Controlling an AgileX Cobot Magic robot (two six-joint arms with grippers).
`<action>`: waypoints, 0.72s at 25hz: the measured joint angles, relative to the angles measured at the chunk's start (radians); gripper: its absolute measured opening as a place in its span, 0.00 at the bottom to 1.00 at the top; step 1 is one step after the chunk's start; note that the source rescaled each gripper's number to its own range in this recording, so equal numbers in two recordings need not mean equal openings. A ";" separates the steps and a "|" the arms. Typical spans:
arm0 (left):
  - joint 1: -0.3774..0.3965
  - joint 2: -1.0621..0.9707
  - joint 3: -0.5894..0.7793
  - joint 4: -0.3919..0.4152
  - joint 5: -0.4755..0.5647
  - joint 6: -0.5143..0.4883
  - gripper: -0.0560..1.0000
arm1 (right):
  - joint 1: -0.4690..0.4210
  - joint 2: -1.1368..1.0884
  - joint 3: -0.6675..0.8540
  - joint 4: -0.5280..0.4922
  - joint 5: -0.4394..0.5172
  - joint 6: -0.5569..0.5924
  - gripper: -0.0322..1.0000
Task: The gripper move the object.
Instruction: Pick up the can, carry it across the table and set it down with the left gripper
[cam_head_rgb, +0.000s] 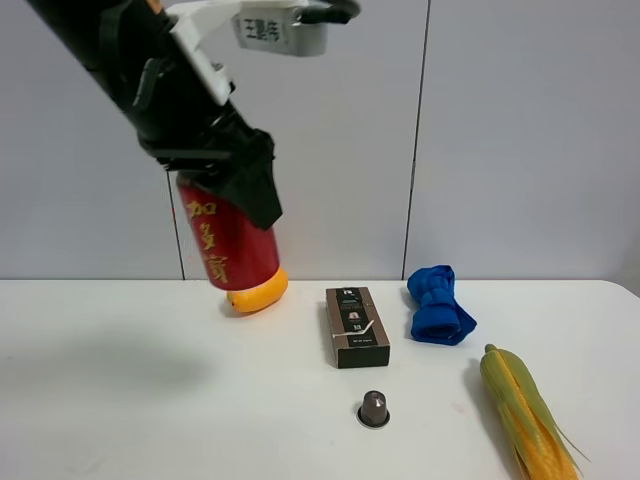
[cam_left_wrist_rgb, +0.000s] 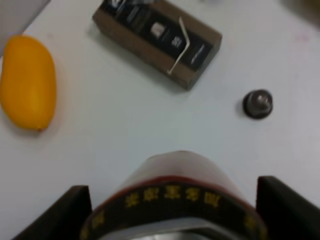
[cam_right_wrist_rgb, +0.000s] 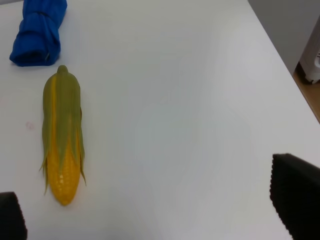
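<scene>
Corn cob (cam_head_rgb: 525, 420), husk on, lies nearest, at front R of the white table (cam_head_rgb: 120, 400), w/ a small dark capsule (cam_head_rgb: 373, 408) to its L. Behind them: dark flat box (cam_head_rgb: 356, 326) & blue cloth bundle (cam_head_rgb: 438, 305). Left gripper (cam_head_rgb: 240, 185) is clamped on the red can (cam_head_rgb: 230, 245), held tilted above the table at back L, near a yellow mango (cam_head_rgb: 258, 293). Right gripper (cam_right_wrist_rgb: 155, 210) hangs over the table beside the corn, fingers wide apart.
</scene>
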 joint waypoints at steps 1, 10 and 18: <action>-0.016 0.026 -0.030 0.000 0.004 0.000 0.07 | 0.000 0.000 0.000 0.000 0.000 0.000 1.00; -0.126 0.292 -0.291 0.000 0.081 0.020 0.07 | 0.000 0.000 0.000 0.000 0.000 0.000 1.00; -0.142 0.461 -0.452 -0.036 0.096 0.074 0.07 | 0.000 0.000 0.000 0.000 0.000 0.000 1.00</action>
